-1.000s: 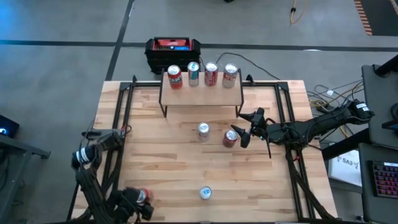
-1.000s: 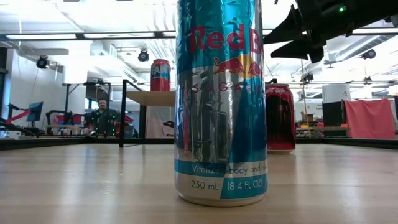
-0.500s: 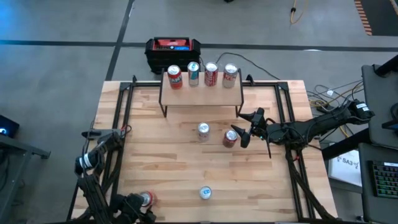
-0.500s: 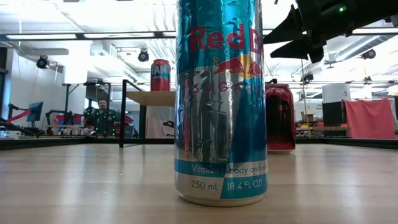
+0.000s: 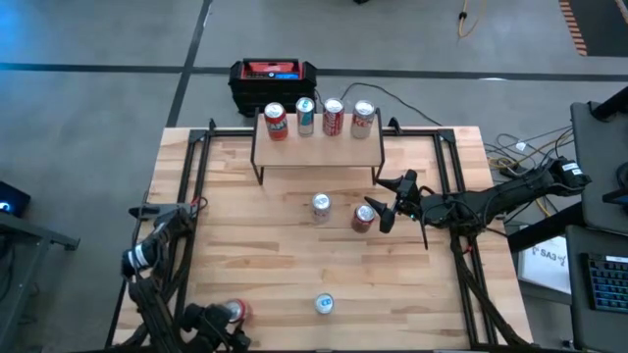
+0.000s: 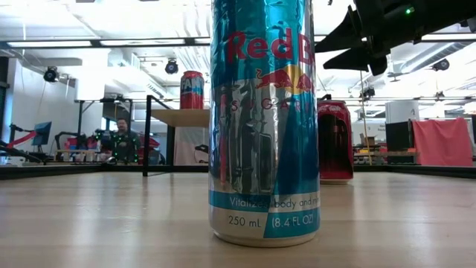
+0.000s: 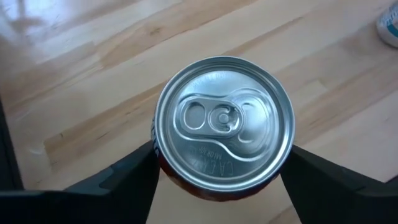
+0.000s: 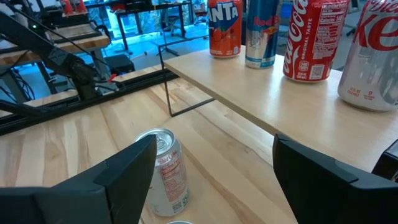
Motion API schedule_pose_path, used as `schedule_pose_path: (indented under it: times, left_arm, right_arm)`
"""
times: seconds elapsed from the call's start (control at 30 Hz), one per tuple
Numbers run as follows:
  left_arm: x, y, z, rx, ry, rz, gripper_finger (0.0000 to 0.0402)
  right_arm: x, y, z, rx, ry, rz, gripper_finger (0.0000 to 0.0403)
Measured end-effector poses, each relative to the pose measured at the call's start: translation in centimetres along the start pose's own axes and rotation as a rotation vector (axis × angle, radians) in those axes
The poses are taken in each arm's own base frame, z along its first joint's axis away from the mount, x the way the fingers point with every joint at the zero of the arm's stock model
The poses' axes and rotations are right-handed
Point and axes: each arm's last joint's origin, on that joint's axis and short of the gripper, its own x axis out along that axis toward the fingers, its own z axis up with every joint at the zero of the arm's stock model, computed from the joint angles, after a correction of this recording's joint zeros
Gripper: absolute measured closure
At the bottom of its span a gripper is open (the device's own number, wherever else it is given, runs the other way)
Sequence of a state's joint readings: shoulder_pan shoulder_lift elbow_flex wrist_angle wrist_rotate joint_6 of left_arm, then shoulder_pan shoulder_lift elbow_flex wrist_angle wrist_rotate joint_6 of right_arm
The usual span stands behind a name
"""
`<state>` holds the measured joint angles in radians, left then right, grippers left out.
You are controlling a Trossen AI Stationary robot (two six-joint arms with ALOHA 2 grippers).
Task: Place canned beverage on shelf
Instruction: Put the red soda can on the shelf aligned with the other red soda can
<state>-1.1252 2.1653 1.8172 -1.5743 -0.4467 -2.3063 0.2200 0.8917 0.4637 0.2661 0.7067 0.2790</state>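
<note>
Red can, upright at near left corner of bench, sits between fingers of left claw, set apart, flanking, not clamped. Pick-up step. Next: squeeze, lift, carry to shelf. Right claw apart, empty, beside mid-bench red can.

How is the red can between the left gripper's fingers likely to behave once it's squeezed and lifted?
The red can looks unopened, tab flat and seal intact, so probably full and fairly heavy for its size. Its smooth round wall could slip or twist between the left gripper fingers, which flank it near the top. Standing upright near the table corner, it may tip if nudged off-centre.
</note>
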Motion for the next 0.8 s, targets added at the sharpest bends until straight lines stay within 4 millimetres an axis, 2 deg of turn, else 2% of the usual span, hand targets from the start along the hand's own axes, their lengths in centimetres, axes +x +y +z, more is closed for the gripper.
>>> schedule_pose_path:
  times: [0.13,0.4,0.57,0.8]
  left_arm:
    - [0.3,-0.3,0.1,-0.006,-0.031,-0.013,0.0145]
    - [1.5,-1.8,1.9,0.038,-0.055,-0.007,0.0145]
    - [1.7,-3.3,4.3,0.109,-0.055,-0.007,0.0145]
    - [-0.6,-5.6,9.4,0.202,-0.138,-0.140,0.0145]
  right_arm:
    - [0.0,0.0,0.0,0.000,0.000,0.000,0.0103]
    - [0.0,0.0,0.0,0.000,0.000,0.000,0.0103]
    - [0.0,0.0,0.0,0.000,0.000,0.000,0.0103]
    - [0.0,0.0,0.0,0.000,0.000,0.000,0.0103]
